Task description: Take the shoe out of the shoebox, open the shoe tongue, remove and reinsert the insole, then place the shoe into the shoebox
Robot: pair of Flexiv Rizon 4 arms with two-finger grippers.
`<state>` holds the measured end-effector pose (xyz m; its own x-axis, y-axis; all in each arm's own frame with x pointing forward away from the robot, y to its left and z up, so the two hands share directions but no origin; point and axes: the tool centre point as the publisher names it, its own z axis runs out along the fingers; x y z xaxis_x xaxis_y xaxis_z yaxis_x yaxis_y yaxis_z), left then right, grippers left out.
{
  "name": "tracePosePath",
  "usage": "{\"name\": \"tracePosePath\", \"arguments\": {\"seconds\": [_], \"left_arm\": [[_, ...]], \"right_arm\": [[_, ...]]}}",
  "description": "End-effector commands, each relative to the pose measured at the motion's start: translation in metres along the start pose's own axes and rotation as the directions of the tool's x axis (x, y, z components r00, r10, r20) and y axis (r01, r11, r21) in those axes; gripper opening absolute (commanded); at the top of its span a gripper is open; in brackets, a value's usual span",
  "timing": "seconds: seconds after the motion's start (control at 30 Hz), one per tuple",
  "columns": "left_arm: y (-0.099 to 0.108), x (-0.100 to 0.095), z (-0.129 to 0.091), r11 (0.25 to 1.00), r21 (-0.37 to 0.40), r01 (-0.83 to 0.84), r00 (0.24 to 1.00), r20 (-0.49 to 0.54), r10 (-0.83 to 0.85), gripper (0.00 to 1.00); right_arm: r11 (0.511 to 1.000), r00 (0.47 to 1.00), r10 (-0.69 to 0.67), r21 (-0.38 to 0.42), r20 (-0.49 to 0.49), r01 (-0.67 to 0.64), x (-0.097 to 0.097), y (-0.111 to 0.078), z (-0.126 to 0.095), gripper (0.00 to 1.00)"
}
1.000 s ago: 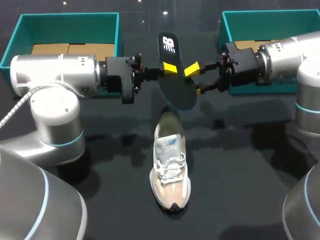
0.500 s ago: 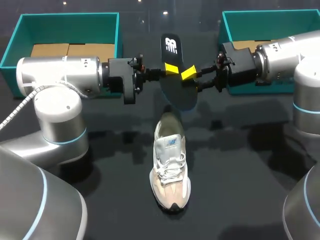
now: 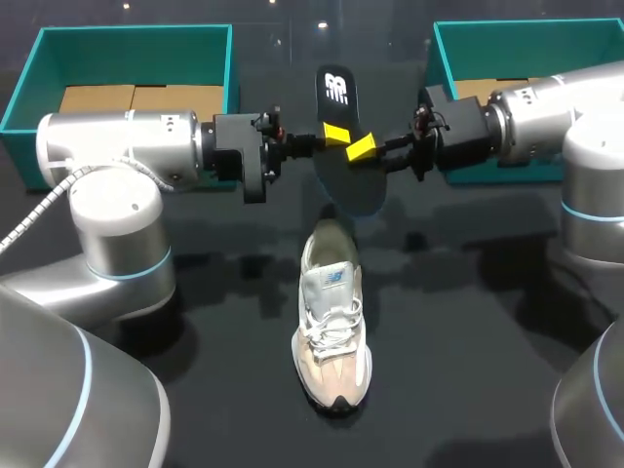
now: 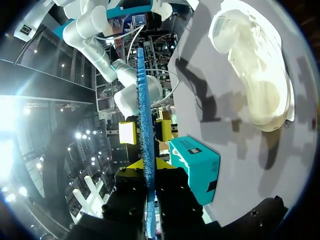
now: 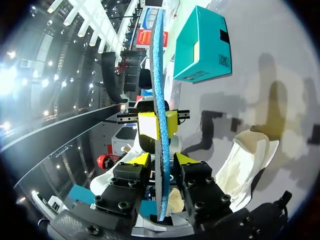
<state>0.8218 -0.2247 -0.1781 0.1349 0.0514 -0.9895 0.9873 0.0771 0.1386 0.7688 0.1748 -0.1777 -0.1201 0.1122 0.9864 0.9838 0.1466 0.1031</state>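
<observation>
1. The insole hangs in the air at the upper middle of the head view, face-on. Its logo end points to the top of the frame and its other end points down at the shoe.
2. The left gripper comes in from the left and is clamped on the insole. In the right wrist view its yellow pads sit flush against both faces.
3. The right gripper comes in from the right, just below the left one. Its fingers flank the insole but look unclosed, and the left wrist view shows a thin gap on each side.
4. The shoe lies on the table at centre frame, outside both teal shoeboxes (upper left, upper right). Its heel points up toward the insole and its toe toward the bottom edge.
5. The key relation is that the insole's long axis runs nearly in line with the shoe's, and its lower end sits right above the heel opening.
6. Both grippers are about equally near the shoe, so either arm could reinsert the insole. My guess is a handover to the right arm comes first.
</observation>
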Motion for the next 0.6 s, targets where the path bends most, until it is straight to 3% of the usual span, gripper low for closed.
{"name": "tracePosePath", "arguments": {"seconds": [0.03, 0.37, 0.6], "left_arm": [[0.001, 0.0016, 0.0017, 1.0, 0.002, -0.002, 1.0, 0.001, 0.002, 0.0], [0.0015, 0.002, 0.0015, 1.0, 0.003, -0.004, 1.0, 0.006, 0.004, 0.0], [0.0014, 0.002, 0.0018, 1.0, 0.006, -0.005, 1.0, 0.007, 0.005, 0.0]], "right_arm": [[1.0, 1.0, 0.0, -0.001, 0.0, 0.0, -0.0018, 0.0014, 0.003, 0.26], [1.0, 1.0, -0.001, -0.001, -0.003, 0.001, -0.0027, 0.0029, 0.0041, 0.11], [1.0, 1.0, -0.001, -0.004, -0.002, 0.001, -0.0023, 0.0028, 0.0053, 0.09]]}}
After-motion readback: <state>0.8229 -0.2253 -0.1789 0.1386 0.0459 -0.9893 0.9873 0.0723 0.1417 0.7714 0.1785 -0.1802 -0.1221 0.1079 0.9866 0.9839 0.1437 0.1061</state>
